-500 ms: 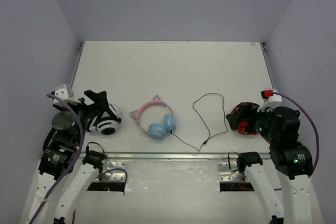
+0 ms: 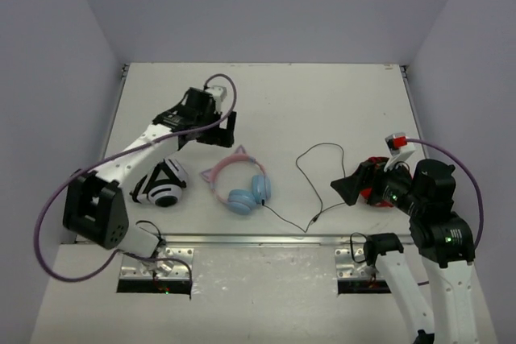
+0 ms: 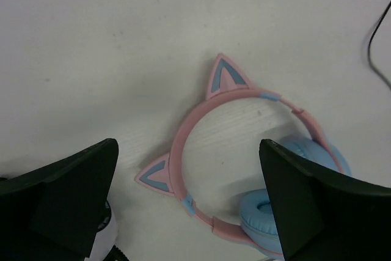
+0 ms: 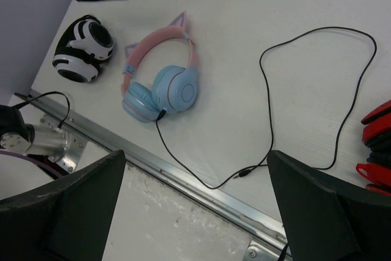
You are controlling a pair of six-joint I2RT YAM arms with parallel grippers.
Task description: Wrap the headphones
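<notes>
Counting three pairs on the white tabletop (image 2: 322,94), I see the headphones (image 2: 242,197), pink cat-ear band and blue cups, lying mid-way along the near edge. A black-and-white pair (image 2: 161,187) sits just to their left and a red-and-black pair (image 4: 376,145) well off to the right. One thin black cable (image 2: 322,147) runs from a blue cup toward the near metal rail (image 2: 258,239), then loops far and right. Both my claws are spread and hold nothing, the left claw (image 3: 187,148) hanging over the pink band and the right claw (image 4: 197,154) by the red pair, with plain pale walls on the left, far and right sides.
</notes>
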